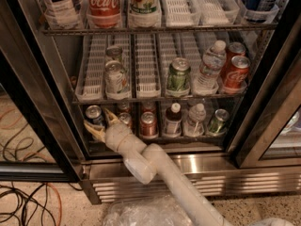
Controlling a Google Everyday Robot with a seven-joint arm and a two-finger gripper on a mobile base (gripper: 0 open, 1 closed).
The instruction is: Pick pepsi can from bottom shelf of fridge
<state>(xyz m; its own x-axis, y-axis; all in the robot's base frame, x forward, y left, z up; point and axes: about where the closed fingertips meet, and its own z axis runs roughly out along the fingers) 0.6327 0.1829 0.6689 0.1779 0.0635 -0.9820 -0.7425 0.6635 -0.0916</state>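
We are seeing the white arm (178, 178) rising from below and to the right of the pepsi can (93, 113), slanting up and left across the fridge's (268, 102) stainless grilled base (221, 171). It is bending at a rounded elbow joint (138, 161) just below and right of the pepsi can. The wrist is pointing into the left end of the bottom shelf (188, 138).

The gripper (97, 120) is sitting right at the pepsi can with its fingers around it. One finger (110, 115) is pointing up along the can's right side. The other is reaching left beneath the can's front. We cannot tell whether either finger is touching it.

We are noting the neighbours. An orange-brown can (125, 119) is standing just right of the pepsi can, partly hidden behind the wrist and crowding the upper finger. Further right of the pepsi can, along the same shelf, are:
- a red can (148, 124)
- a dark bottle with a white cap (173, 121)
- a clear water bottle (194, 121)
- a green can (217, 122)

On the rack above the pepsi can, a silver can (115, 78) is standing almost directly overhead, and a second green can (178, 74) up and to the right. Cables (26, 204) are lying on the floor, below and left of the pepsi can.

The pepsi can is at the leftmost lane of the bottom shelf, at the front, between the two fingers.
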